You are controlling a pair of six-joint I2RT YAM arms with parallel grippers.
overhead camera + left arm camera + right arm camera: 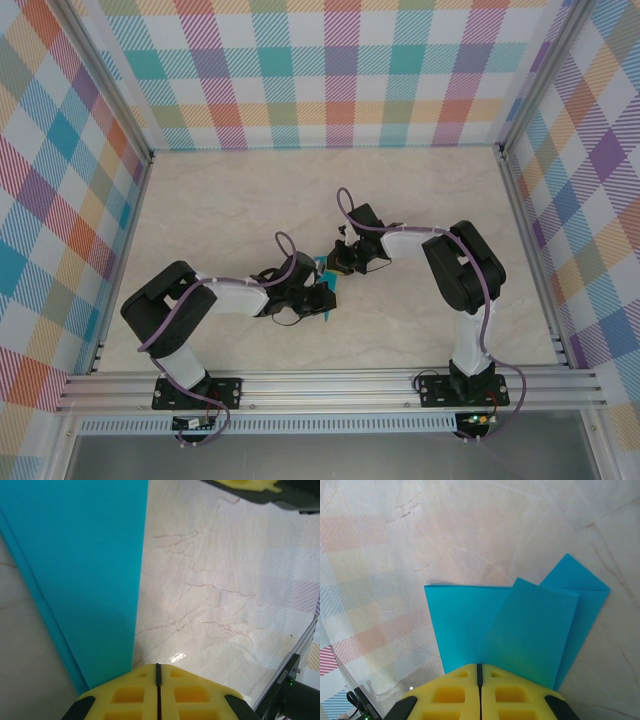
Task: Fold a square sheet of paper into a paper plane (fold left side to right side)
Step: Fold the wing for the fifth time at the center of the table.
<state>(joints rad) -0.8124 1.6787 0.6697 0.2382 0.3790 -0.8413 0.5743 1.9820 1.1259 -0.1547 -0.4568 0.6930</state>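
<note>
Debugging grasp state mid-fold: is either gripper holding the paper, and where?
Neither seems to. The left gripper and right gripper are shut with nothing in the seam; the folded teal paper passes under their tips. Pressing contact cannot be told.

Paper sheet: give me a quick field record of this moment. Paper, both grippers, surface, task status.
paper: teal sheet, folded into overlapping layers, on the table between the two grippers
left gripper: shut, tip at the sheet's long edge; cannot tell if it pinches the paper
right gripper: shut, tip at the folded layers; grip on them cannot be told
surface: marble-look table
status: partly folded, not yet a pointed plane
</note>
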